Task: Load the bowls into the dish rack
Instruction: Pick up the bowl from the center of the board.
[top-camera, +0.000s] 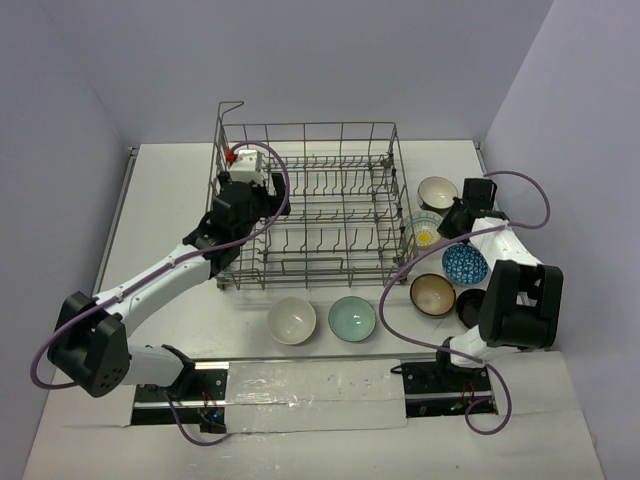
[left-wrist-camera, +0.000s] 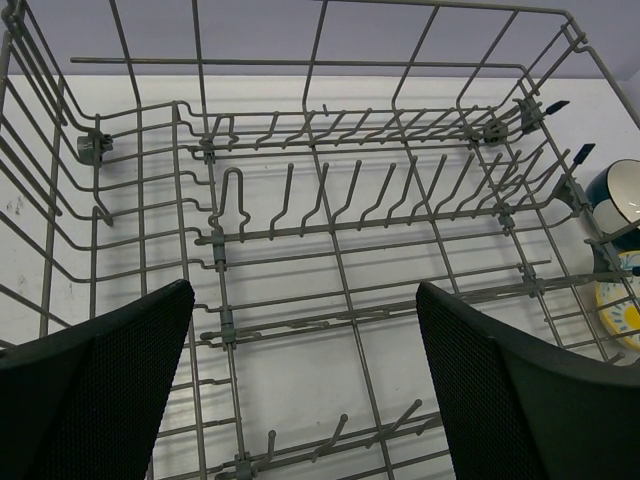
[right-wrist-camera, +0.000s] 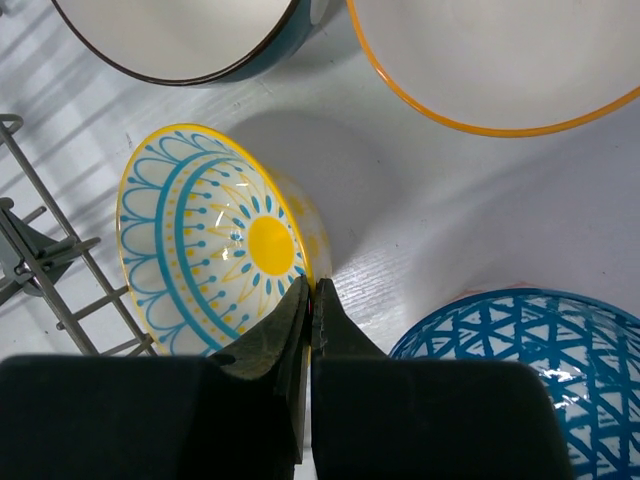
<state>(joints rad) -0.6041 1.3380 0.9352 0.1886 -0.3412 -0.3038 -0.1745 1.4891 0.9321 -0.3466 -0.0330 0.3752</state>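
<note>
While right claw (right-wrist-camera: 312, 288) clenches at glossy bowl (right-wrist-camera: 200, 230), left claw (left-wrist-camera: 305, 292) released over wire rack (left-wrist-camera: 330, 230)

Bright, even overhead light; all views sharp. Grey metal wire dish rack (top-camera: 320, 125) casts thin soft shadows on white tabletop (top-camera: 170, 200). Small glare spots on yellow-and-blue patterned ceramic bowl (right-wrist-camera: 210, 240), rt wrist view. Left wrist view bows wires nr edges.

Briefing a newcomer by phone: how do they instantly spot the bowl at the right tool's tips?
Find the dish rack, then look outside its right wall. Nearest it sits the sunburst bowl, pinched by the right tool: yellow centre and blue arcs, unlike the plain bowls and blue-lattice bowl beside it.
</note>
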